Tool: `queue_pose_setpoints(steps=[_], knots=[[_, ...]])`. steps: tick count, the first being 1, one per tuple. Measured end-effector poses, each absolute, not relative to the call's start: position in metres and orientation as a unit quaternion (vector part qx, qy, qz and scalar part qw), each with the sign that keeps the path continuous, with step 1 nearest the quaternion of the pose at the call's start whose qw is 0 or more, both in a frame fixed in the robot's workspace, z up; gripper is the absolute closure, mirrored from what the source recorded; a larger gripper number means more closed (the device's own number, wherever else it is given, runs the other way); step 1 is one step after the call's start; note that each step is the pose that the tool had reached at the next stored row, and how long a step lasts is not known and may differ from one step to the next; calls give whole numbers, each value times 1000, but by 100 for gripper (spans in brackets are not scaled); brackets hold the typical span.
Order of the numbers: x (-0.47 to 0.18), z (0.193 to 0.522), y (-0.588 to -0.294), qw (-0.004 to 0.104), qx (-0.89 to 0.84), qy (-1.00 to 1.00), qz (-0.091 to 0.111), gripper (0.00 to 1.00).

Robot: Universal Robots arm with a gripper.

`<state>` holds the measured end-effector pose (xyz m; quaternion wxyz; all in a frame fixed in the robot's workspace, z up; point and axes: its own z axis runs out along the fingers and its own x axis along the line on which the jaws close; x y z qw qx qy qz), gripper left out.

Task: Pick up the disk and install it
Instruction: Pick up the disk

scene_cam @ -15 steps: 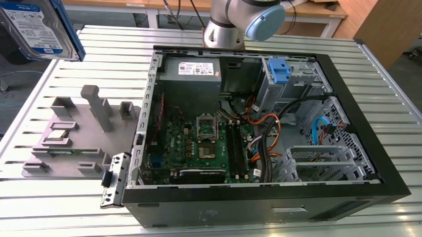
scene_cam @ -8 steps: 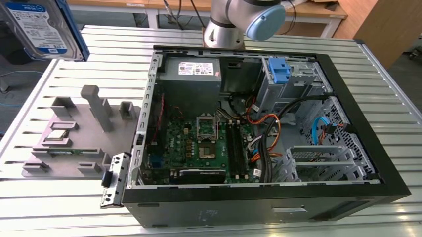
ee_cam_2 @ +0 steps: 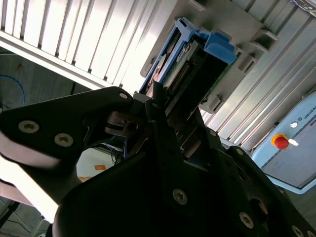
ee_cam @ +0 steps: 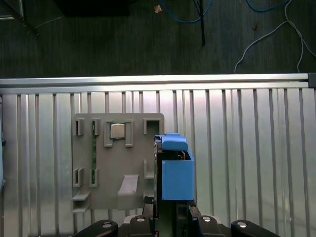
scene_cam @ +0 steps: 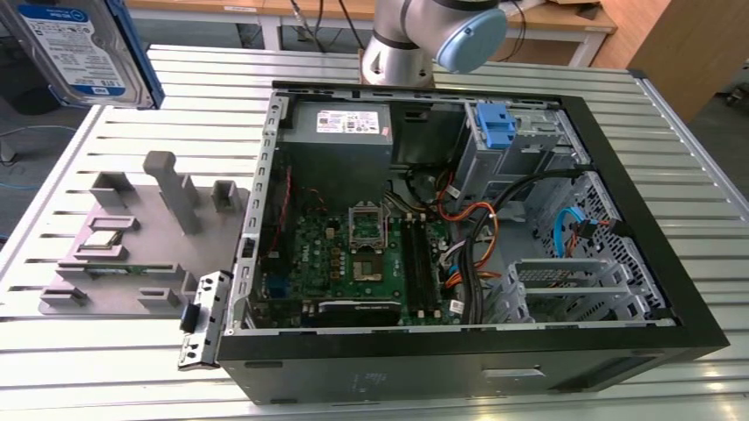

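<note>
The disk, a silver drive with a blue-and-white label and a blue bracket on its edge, hangs high at the exterior view's top left, above the slatted table. In both wrist views my gripper is shut on the disk, which stands on edge between the black fingers. The disk's blue bracket and its connector end point away from the wrist. Below it lies the grey fixture plate.
An open computer case lies on the table, with a motherboard, a grey power-supply box and a lone blue bracket in the drive bay. The grey fixture plate lies at the case's left. The arm's base stands behind.
</note>
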<state>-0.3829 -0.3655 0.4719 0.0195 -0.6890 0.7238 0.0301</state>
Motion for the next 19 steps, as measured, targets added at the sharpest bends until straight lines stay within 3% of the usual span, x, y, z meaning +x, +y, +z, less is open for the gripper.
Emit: queue_pose_setpoints(steps=[19], knots=[[-380,475,-366,19,-689,724,30,65]])
